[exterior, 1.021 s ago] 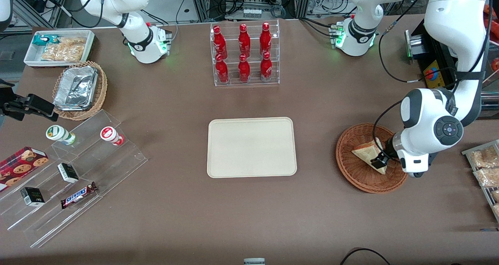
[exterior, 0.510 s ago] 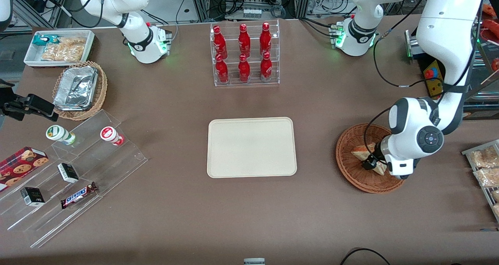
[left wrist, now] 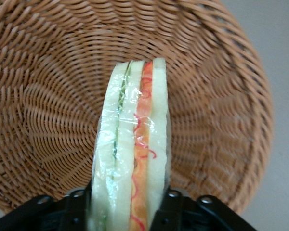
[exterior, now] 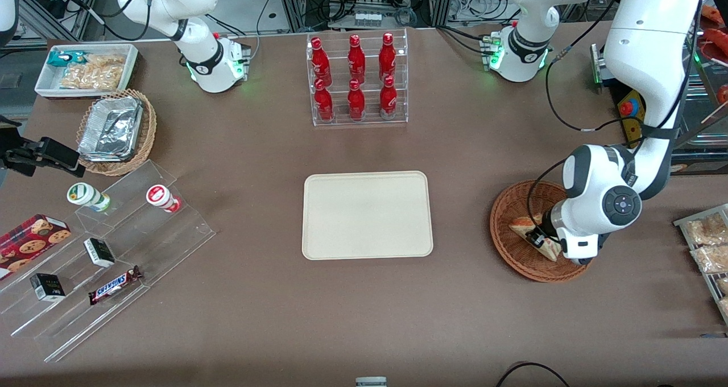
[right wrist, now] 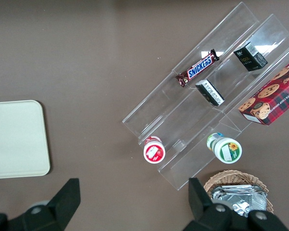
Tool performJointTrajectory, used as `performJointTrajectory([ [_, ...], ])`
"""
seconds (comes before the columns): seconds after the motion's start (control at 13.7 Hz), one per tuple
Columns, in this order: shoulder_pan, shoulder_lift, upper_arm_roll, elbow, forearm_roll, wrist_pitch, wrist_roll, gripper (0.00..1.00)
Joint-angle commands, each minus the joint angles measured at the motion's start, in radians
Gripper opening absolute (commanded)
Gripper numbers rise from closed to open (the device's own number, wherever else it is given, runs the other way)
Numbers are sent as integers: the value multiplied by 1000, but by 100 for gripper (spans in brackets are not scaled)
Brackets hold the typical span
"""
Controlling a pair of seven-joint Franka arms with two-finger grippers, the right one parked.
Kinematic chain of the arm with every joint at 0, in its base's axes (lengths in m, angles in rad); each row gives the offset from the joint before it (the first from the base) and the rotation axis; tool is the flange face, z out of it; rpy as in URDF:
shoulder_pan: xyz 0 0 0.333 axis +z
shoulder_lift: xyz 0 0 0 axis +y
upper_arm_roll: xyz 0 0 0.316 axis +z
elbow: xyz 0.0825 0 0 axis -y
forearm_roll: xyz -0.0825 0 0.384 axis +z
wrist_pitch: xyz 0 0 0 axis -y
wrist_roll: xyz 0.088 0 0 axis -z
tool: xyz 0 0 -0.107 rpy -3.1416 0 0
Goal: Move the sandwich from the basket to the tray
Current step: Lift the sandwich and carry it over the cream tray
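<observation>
In the basket (exterior: 515, 245), toward the working arm's end of the table, the sandwich (exterior: 520, 226) lay wrapped in clear film, a wedge with its cut side showing green, orange and red layers between pale bread. The gripper (exterior: 537, 240) was down inside the basket near its centre. In the left wrist view the sandwich (left wrist: 132, 149) stood on edge between the two black fingers (left wrist: 171, 211), which pressed against its bread faces on either side: clamped on it. The gripper (left wrist: 130, 214) sat at the wide end of the wedge, the narrow end pointing out over the woven floor of the basket (left wrist: 48, 110). Whether the sandwich was lifted off the wicker or touching it could not be told.

The tray (exterior: 367, 215) lay flat at mid-table, well apart from the basket, at roughly 9 o'clock from it in the front view. Nothing rested on it. The right wrist view caught two rounded corners of the tray (right wrist: 17, 139).

Farther from the front camera than the tray, at its 12 o'clock, stood a clear rack of red bottles (exterior: 356, 77). Toward the parked arm's end: clear stepped shelves (exterior: 102, 250) with a Snickers bar (exterior: 114, 284), and a tan wicker basket of foil trays (exterior: 114, 131).
</observation>
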Motion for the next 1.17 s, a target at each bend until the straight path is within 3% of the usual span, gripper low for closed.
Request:
performJointTrajectory([
  [0.0,-66,-34,4,68,7,-118,31,12],
  [0.22,-213,-26,4,208,11,-279,69,11],
  [0.66,-512,52,-14,312,-4,-275,106,13],
  [0.95,-618,328,-79,609,-30,-240,25,14],
  [1.09,-654,389,-74,676,-20,-237,-27,14],
])
